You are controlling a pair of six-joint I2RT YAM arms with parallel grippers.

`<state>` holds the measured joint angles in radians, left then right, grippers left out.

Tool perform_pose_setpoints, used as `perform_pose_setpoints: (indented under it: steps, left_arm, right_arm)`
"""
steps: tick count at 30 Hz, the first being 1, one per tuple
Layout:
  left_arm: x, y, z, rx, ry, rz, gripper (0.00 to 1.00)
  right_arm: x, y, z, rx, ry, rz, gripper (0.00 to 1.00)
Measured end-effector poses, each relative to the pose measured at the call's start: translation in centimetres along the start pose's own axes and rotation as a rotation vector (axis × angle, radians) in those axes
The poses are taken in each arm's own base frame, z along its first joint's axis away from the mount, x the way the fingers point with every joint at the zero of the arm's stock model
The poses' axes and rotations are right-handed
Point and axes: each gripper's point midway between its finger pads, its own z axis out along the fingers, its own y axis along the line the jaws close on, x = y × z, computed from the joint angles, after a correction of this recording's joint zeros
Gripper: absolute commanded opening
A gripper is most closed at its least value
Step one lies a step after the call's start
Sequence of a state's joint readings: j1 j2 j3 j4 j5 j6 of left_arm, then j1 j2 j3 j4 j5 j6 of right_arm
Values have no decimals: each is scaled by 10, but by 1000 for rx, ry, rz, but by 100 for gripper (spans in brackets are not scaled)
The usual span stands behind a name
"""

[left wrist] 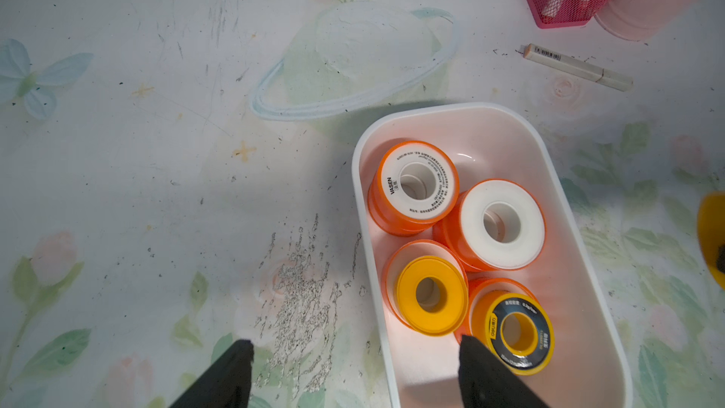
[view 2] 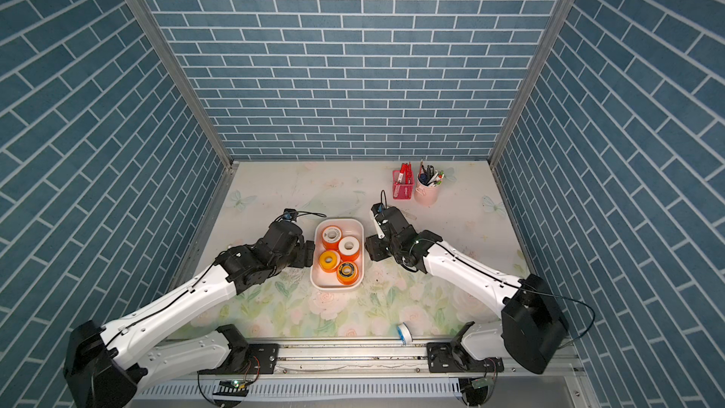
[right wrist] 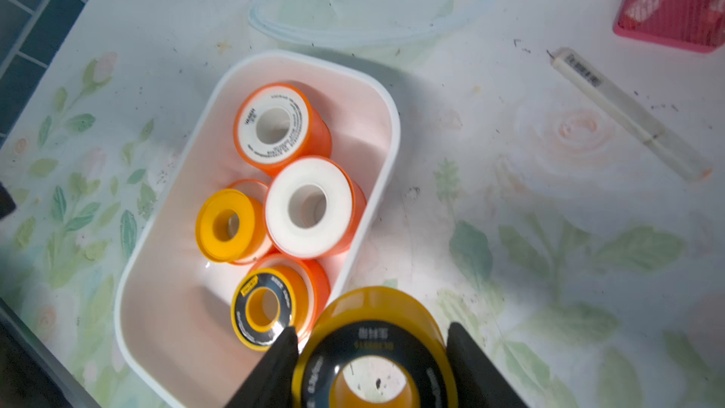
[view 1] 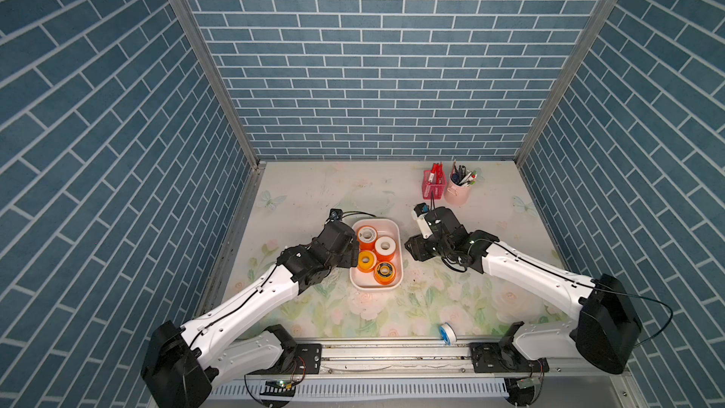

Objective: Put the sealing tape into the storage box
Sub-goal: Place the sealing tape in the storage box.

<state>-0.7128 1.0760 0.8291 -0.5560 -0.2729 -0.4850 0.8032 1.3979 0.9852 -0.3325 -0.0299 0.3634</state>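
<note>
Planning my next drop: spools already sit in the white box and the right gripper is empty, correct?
No, the right gripper is not empty: the right wrist view shows its fingers clamped on a yellow spool. Other spools do sit in the white box.

- Table (view 1: pixel 314 190): flat top with a pale floral and butterfly print, scuffed with dark marks.
- Storage box (view 1: pixel 368 280): white, round-cornered, set near mid-table.
- Red mesh pen basket (view 1: pixel 433 188): toward the far right.
- Pink pen cup (view 1: pixel 457 193): just beside the basket.
- White stick (left wrist: pixel 576 66): possibly a capped pen, lying flat between box and basket.
- Blue sealing tape spool (view 1: pixel 447 332): at the front edge, well apart from the box.
</note>
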Motion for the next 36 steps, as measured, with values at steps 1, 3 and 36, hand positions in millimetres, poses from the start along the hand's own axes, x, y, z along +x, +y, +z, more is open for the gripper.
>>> perform_pose_setpoints:
  steps: [1,3,36]
  left_arm:
    - [-2,3,0,-6,-5,-7,85]
    - [-4,7,-1,-15,-14,-21,85]
    - [-21,35,-12,-72,-86,-108,86]
  right_arm:
    - [-7,3,3,-4,-1,-7,48]
    - [-19,9,12,-13,1,-19,48]
    - [-47,73,147,-19,200,-229,51]
